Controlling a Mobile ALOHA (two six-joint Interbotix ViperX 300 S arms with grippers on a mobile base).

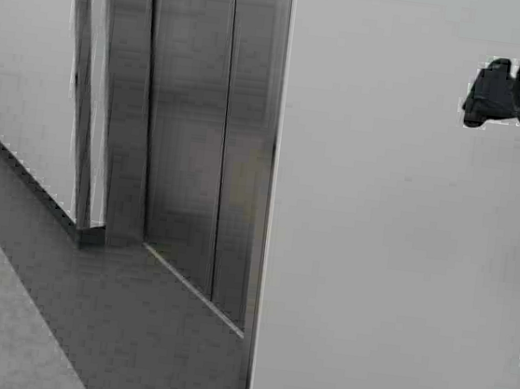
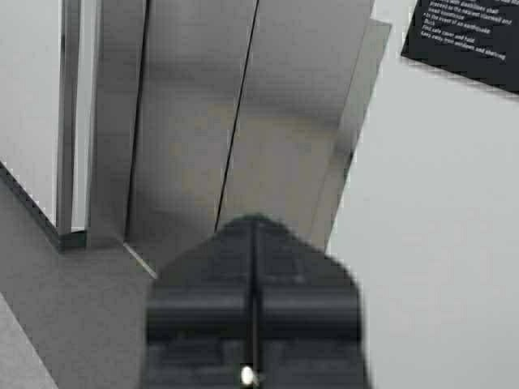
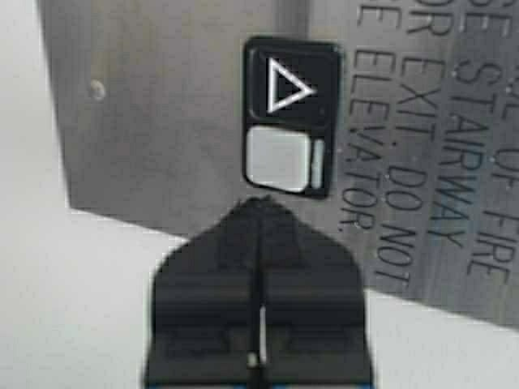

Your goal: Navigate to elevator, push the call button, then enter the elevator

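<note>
My right pincer (image 3: 261,203) is pressed together, its tip just below the pale square of the call button (image 3: 280,158) on the steel wall plate (image 3: 162,121). My left pincer (image 2: 254,223) is together too, pointing at the elevator (image 2: 243,121), whose 2 doors are closed, left of the white wall (image 1: 383,265).

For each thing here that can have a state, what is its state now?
elevator: doors closed, centre seam shut.
call button: not yet touched, just ahead of the right claw's tip.
right claw: shut, raised at the wall plate.
left claw: shut, pointing toward the elevator doors.
</note>
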